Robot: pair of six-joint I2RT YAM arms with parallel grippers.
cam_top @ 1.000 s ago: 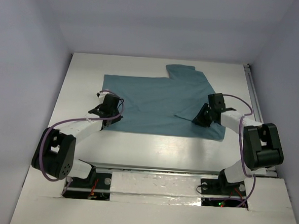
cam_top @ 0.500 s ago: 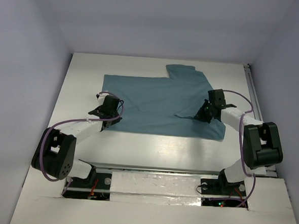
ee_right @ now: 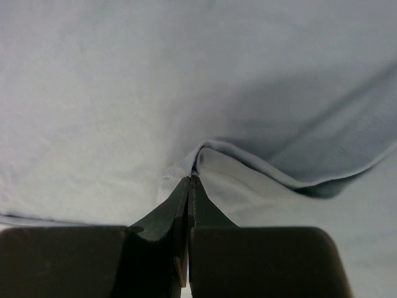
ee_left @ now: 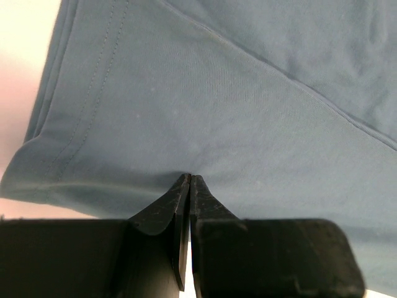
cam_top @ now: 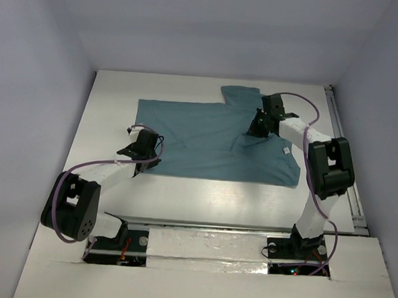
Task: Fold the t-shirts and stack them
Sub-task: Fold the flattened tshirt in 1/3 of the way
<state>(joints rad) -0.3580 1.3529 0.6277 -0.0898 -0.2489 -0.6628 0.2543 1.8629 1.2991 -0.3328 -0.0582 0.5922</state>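
Clenched tight, the left claw (cam_top: 141, 160) pinches the near-left hem corner of the teal-blue t-shirt (cam_top: 206, 139); the right claw (cam_top: 254, 129) pinches a raised fold near the sleeve. Plain and thin, the cloth lies mostly flat on the white table (cam_top: 106, 116), long axis left to right, hem leftward, white label (cam_top: 286, 150) rightward.

Top camera looks down from behind; wrist cameras hug the t-shirt (cam_top: 199, 139)

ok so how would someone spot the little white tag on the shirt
On the white table lies a spread teal t-shirt. Near its right edge, just beside the right arm's white forearm, sits the tag, the only white speck on otherwise plain teal cloth.
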